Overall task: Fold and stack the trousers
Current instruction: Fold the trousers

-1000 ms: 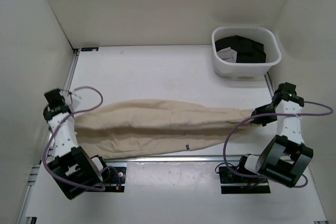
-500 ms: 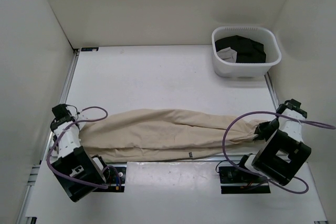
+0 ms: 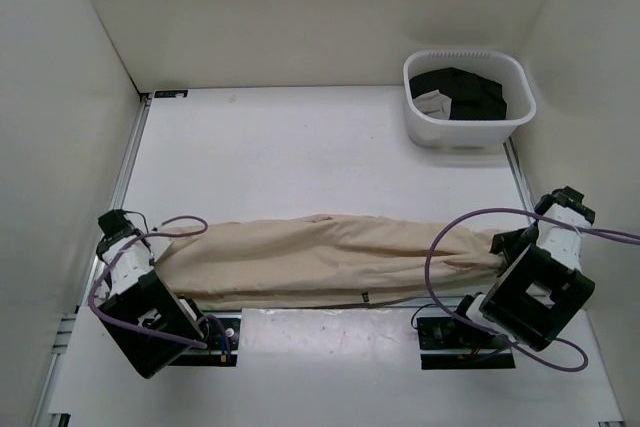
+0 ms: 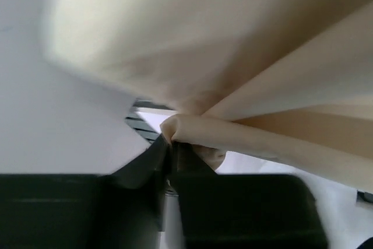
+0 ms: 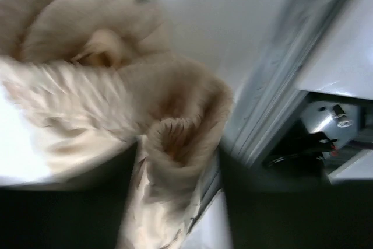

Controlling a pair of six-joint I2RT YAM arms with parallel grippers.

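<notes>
The beige trousers [image 3: 320, 252] lie stretched left to right along the near edge of the table. My left gripper [image 3: 152, 247] is at their left end. In the left wrist view it [image 4: 171, 147] is shut on a pinched fold of the trousers [image 4: 233, 56]. My right gripper [image 3: 500, 245] is at their right end. In the blurred right wrist view the bunched end of the trousers [image 5: 87, 86] sits between the parted fingers of that gripper [image 5: 178, 161]. A strip of table shows beside the right finger [image 5: 262, 202].
A white basket [image 3: 420, 127] holding black garments [image 3: 465, 92] stands at the back right. A metal rail [image 3: 330, 305] runs along the near edge right under the trousers. Purple cables [image 3: 450, 237] loop over the cloth by the right arm. White walls close in both sides.
Both arms have pulled back toward the near edge, dragging the trousers closer and drawing them narrower. The right jaws have parted about halfway.
</notes>
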